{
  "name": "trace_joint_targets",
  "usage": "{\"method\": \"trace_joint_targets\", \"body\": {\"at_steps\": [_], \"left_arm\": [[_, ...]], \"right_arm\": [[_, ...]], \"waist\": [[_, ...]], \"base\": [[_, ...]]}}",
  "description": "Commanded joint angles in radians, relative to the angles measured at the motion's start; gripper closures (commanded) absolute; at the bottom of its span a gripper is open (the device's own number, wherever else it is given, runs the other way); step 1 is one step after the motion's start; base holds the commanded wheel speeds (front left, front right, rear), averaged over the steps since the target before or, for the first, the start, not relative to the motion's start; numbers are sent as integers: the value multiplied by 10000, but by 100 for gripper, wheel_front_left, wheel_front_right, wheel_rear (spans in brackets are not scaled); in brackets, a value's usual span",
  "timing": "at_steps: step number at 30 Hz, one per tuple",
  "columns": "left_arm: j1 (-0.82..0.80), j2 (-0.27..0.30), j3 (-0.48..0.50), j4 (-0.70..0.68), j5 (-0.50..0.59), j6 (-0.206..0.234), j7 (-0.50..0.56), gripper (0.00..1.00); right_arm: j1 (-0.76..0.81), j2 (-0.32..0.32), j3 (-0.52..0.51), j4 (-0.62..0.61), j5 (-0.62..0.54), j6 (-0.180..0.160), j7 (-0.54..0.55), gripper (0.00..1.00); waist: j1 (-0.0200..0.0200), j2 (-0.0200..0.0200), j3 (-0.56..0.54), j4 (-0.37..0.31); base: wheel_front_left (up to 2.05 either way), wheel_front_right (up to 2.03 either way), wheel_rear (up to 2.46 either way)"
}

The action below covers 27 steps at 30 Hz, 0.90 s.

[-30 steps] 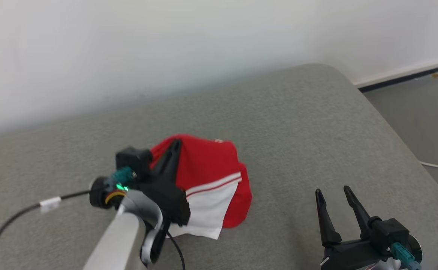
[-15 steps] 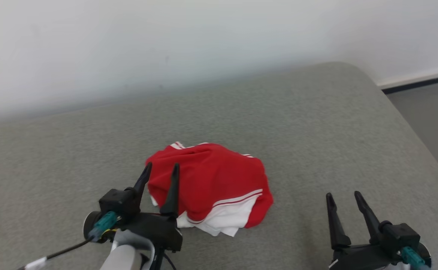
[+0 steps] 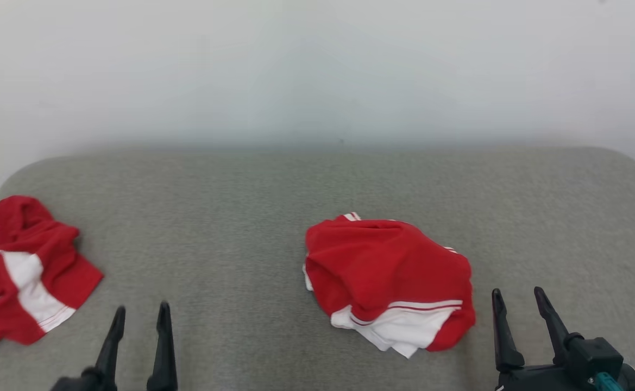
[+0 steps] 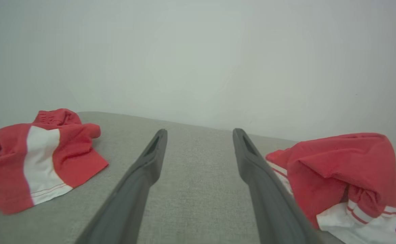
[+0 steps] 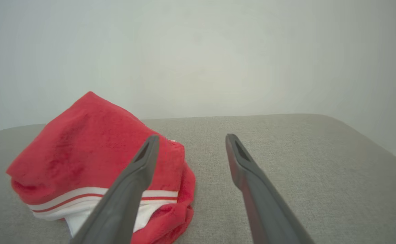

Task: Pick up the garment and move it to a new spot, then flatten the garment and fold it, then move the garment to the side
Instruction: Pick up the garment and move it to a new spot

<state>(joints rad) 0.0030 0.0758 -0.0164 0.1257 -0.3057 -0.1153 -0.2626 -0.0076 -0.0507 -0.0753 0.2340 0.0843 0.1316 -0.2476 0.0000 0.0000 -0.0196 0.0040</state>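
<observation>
Both forward, jaws apart; left gripper, right gripper.

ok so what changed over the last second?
The left hand let go of the red garment and pulled back toward the robot, open and clear of it. The head camera swung too, bringing a second garment into view. The right hand stayed open; the garment stays crumpled on the grey cushion.

Head cam: high, tilted forward-down over the grey cushion, white wall across frame top. Wrist cams: low, near the cushion surface, both facing that wall. Overlap: garment centre-right in head, lower right in left wrist, lower left in right wrist. Head and left wrist also share the second garment, far left.
</observation>
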Motion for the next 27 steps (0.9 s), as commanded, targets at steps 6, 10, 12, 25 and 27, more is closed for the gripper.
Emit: {"method": "trace_joint_targets", "body": {"at_steps": [6, 10, 12, 25, 27], "left_arm": [[1022, 333, -78, 270, 1158, -111, -23, 0], [1321, 264, 128, 466, 1036, -125, -24, 0], [1428, 255, 172, 572, 962, -137, -24, 0], [1570, 653, -49, 1229, 901, -138, -24, 0], [1579, 680, -49, 1238, 867, -140, -24, 0]], "right_arm": [[443, 5, 2, 59, -248, -18, -167, 0], [632, 6, -43, 505, -291, -18, -171, 0], [734, 4, -117, 762, -309, -18, -107, 0], [787, 7, -447, 1918, -228, -18, 242, 0], [725, 4, -461, 1966, -208, -18, 223, 0]], "waist": [[0, 0, -486, 796], [0, 0, -533, 832], [0, 0, -546, 823], [0, 0, -541, 678], [0, 0, -520, 661]], "base": [[0, 0, 0], [0, 0, 0], [0, 0, 0], [0, 0, 0], [0, 0, 0]]}}
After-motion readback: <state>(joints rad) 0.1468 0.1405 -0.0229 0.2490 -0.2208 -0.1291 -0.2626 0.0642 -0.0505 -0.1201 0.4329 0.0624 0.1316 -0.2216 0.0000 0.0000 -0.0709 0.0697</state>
